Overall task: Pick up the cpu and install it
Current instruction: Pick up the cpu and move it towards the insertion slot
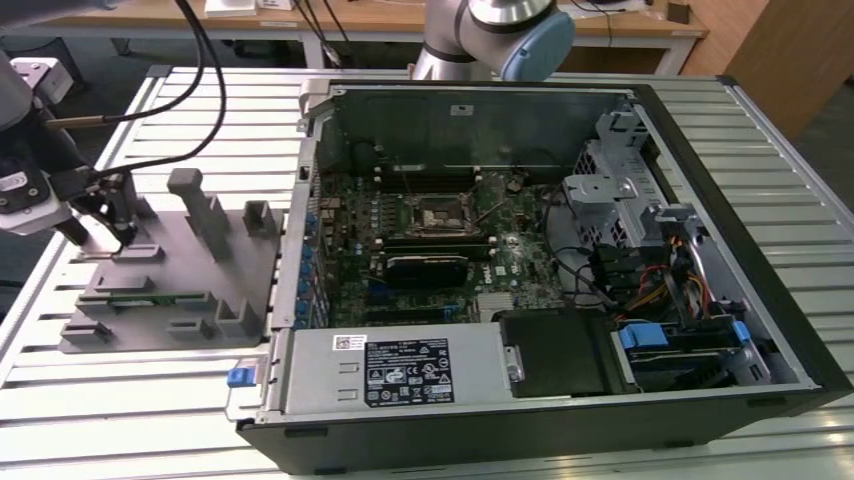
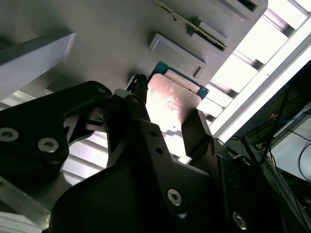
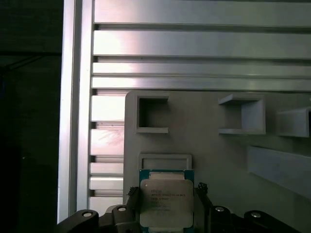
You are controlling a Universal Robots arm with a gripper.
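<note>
the robot arm's black metal-and-plastic gripper (image 1: 107,225) hangs low over a matte grey moulded fixture plate (image 1: 174,290) at the exterior view's left, on a ribbed, slatted aluminium table (image 1: 134,400). the cpu (image 3: 166,201), a small flat square chip with a pale brushed-metal lid on a thin green board, is held above the plate's edge between the claw's two dark fingers (image 3: 132,194), which are closed against its opposite sides. in the first wrist view the gripper (image 3: 166,191) is seen from above: the lid carries faint print, the green rim frames it, and a low rectangular raised frame (image 3: 165,160) stands just beside the chip, with open box-shaped pockets (image 3: 152,114) further along the plate (image 3: 218,160) and bright table slats (image 3: 194,43) beyond. the second wrist view looks from low and aslant, showing what the other does not: the cpu (image 2: 172,99) lid's soft glare, the bolted, rounded black knuckles of the gripper (image 2: 167,109), and one finger (image 2: 195,128) overlapping the chip's edge. the exterior view takes in the wider bench: an open black steel computer case (image 1: 787,330) lying on its side well apart from the chip, its green motherboard (image 1: 521,270) bearing a square black socket with a metal frame (image 1: 438,215), a grey labelled power supply box (image 1: 400,365) along the near side, and a long thin green memory stick (image 1: 154,296) lying in the plate.
</note>
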